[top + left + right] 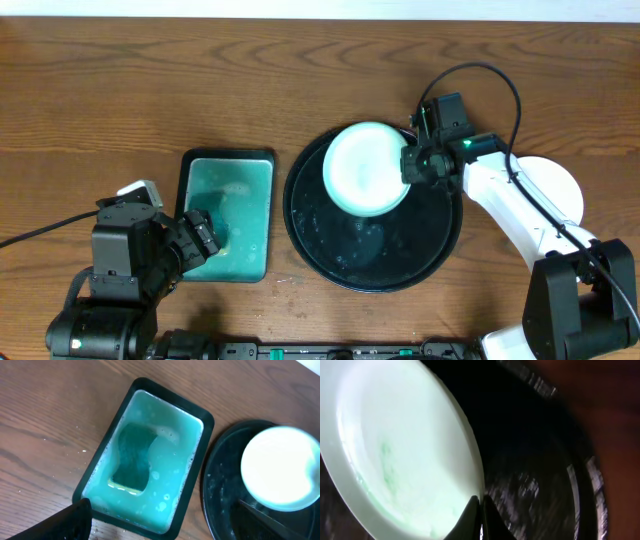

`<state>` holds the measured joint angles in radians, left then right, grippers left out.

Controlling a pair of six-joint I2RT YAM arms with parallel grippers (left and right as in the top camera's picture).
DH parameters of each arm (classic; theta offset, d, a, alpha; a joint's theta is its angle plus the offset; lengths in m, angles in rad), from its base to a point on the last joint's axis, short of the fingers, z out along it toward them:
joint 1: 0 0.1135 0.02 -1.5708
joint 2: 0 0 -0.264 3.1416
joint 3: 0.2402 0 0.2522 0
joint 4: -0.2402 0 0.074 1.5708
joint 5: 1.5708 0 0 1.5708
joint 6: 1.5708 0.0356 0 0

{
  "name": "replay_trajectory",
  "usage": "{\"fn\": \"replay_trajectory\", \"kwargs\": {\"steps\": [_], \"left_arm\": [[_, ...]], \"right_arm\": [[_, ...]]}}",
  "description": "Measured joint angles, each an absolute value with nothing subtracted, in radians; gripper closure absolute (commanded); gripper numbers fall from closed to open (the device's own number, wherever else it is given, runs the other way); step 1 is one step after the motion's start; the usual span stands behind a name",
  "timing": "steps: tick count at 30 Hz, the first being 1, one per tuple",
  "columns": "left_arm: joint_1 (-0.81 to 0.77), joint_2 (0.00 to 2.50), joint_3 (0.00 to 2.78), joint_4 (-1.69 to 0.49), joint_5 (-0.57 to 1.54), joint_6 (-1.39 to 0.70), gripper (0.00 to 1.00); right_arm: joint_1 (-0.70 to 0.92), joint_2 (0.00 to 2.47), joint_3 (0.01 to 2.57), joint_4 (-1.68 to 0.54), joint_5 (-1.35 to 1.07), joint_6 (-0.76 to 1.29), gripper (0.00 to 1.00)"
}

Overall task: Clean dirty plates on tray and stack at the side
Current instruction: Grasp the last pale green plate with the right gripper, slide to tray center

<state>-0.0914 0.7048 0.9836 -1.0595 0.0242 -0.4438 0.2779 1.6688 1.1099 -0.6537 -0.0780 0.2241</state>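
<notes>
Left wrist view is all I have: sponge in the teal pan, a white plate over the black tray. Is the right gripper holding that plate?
Observer: Yes. Overhead, the right gripper is shut on the plate at its right rim.
Operator: Is it dirty?
Observer: The right wrist view shows a faint green smear on its face.
Operator: Anything stacked at the side?
Observer: Overhead, one white round plate lies right of the tray, partly under the right arm.
</notes>
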Motion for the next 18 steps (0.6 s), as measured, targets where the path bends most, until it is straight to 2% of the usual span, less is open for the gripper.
{"fn": "replay_trajectory", "kwargs": {"steps": [6,14,15,16,18], "left_arm": [[-0.091,0.705,0.984,-1.060,0.024,-0.444,0.12],[-0.091,0.705,0.984,-1.060,0.024,-0.444,0.12],[-0.091,0.705,0.984,-1.060,0.024,-0.444,0.12],[-0.091,0.705,0.984,-1.060,0.024,-0.444,0.12],[-0.091,0.705,0.984,-1.060,0.024,-0.444,0.12]], "right_arm": [[0.331,1.681,1.091,-0.845,-0.148,0.246,0.99],[0.376,1.682,0.950,-0.871,-0.126,0.356,0.99],[0.374,1.682,0.940,-0.868,-0.128,0.375,0.95],[0.372,1.682,0.939,-0.867,-0.128,0.390,0.74],[0.368,1.682,0.936,-0.863,-0.121,0.419,0.62]]}}
